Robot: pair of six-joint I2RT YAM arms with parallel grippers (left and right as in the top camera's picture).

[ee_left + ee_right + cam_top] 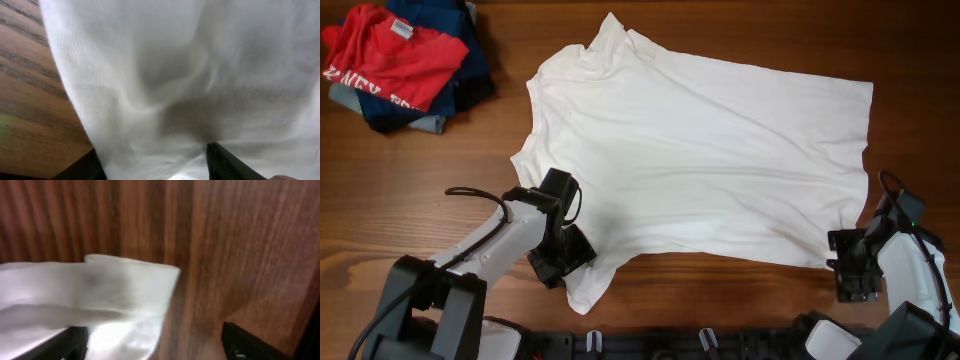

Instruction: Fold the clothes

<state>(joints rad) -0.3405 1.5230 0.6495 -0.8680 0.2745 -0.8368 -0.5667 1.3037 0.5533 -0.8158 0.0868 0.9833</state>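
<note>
The white shirt (700,150) is laid flat across the frame's centre. The left gripper (563,258) is set spread over its lower-left sleeve, while the right gripper (848,260) is held spread at the lower-right hem corner.

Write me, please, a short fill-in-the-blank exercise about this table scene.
1. The white shirt lies spread on a ___ table.
2. A ___ T-shirt tops the navy garments.
3. The right gripper is at the shirt's near ___ corner.
Missing words: wooden; red; right.
</note>
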